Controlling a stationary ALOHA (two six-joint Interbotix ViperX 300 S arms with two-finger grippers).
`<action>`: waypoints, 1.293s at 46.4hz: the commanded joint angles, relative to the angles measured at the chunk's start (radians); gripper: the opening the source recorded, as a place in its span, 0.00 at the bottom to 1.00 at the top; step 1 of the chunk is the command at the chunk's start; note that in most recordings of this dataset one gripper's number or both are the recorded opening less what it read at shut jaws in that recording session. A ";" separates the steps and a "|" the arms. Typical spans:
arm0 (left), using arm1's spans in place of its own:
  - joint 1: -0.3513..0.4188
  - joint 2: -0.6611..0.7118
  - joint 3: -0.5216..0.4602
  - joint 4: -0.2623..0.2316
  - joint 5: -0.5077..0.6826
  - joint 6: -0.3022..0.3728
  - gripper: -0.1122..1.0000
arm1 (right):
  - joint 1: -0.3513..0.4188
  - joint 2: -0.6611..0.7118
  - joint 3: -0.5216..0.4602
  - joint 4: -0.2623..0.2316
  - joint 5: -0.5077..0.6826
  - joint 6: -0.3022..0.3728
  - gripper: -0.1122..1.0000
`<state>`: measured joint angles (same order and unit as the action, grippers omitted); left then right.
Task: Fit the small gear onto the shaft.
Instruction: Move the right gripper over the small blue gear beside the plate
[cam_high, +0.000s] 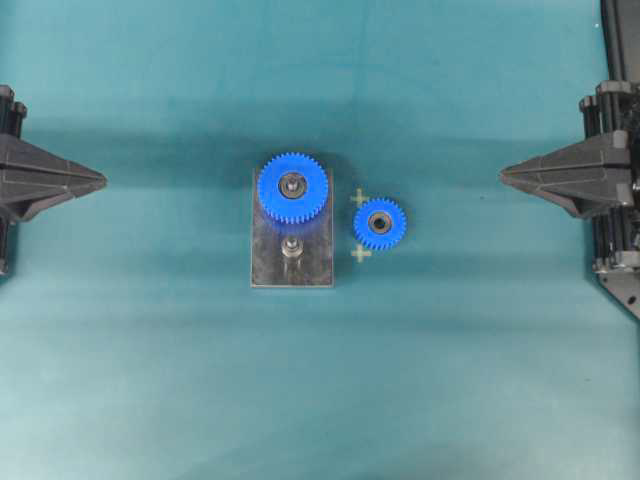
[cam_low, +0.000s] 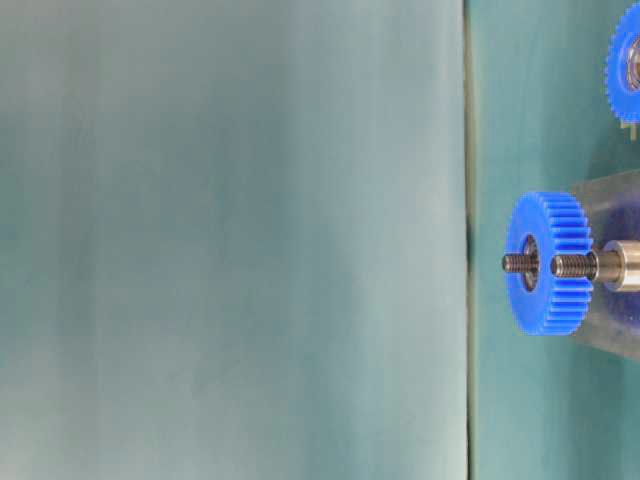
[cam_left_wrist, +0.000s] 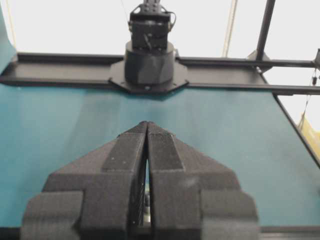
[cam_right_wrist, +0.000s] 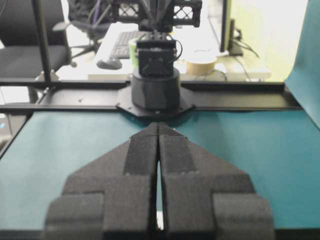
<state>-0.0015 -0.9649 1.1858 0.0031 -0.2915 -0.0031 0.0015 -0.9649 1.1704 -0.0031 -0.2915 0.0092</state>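
The small gear (cam_high: 380, 224) lies flat on the teal mat just right of the grey plate (cam_high: 268, 265), between two pale cross marks. The shaft (cam_high: 292, 247) stands bare on the plate below the larger blue gear (cam_high: 293, 187); in the table-level view the shaft (cam_low: 590, 265) shows in front of that larger gear (cam_low: 548, 263), and an edge of the small gear (cam_low: 625, 62) shows at the top right. My left gripper (cam_high: 103, 181) rests shut at the far left, holding nothing. My right gripper (cam_high: 502, 176) rests shut at the far right, also with nothing in it. Both wrist views show fingertips pressed together, left gripper (cam_left_wrist: 147, 122), right gripper (cam_right_wrist: 158, 124).
The teal mat (cam_high: 320, 380) covers the table. Each arm's black base stands opposite the other: the one seen in the left wrist view (cam_left_wrist: 149, 60) and the one in the right wrist view (cam_right_wrist: 157, 85). Black frame rails run along the table's ends.
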 joint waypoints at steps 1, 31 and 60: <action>-0.018 -0.006 -0.026 0.011 -0.006 -0.011 0.10 | -0.005 0.008 0.000 0.008 -0.005 0.002 0.11; -0.009 0.155 -0.092 0.011 0.181 -0.023 0.10 | -0.192 0.365 -0.282 0.107 0.790 0.176 0.11; -0.008 0.250 -0.107 0.011 0.305 -0.028 0.10 | -0.201 0.876 -0.526 0.115 0.940 0.183 0.22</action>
<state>-0.0107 -0.7225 1.1060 0.0107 0.0184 -0.0291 -0.1963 -0.1289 0.6903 0.1089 0.6259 0.1810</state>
